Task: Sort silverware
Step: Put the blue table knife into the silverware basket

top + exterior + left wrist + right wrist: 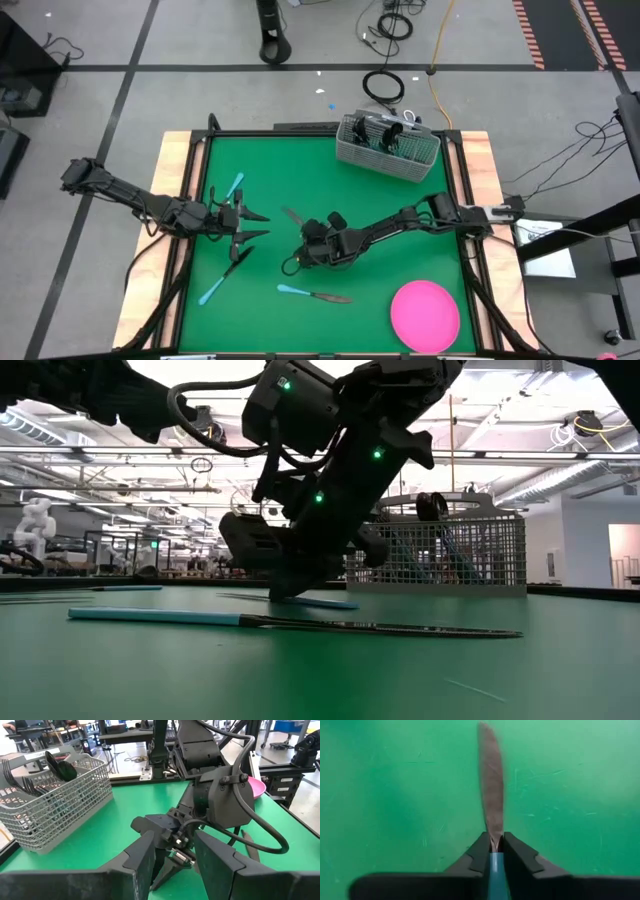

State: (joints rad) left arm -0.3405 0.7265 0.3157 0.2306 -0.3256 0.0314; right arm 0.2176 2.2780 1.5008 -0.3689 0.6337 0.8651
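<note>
Overhead, right gripper (pixel 305 243) sat low at mid-mat over a knife (pixel 293 216) whose blade stretched ahead of it up and to the left; another knife (pixel 314 294) lay just below, a plate (pixel 425 314) off to its side. Left gripper (pixel 252 224) hovered facing it, fingers apart and empty, other silverware (pixel 222 276) around it. Low down, right gripper (pixel 285 582) touched the mat beside a blue handle (pixel 320 602). Left wrist showed spread fingers (pixel 150 857). Right wrist showed fingers (pixel 479 855) pinched on the knife (pixel 491 780) where handle met blade.
</note>
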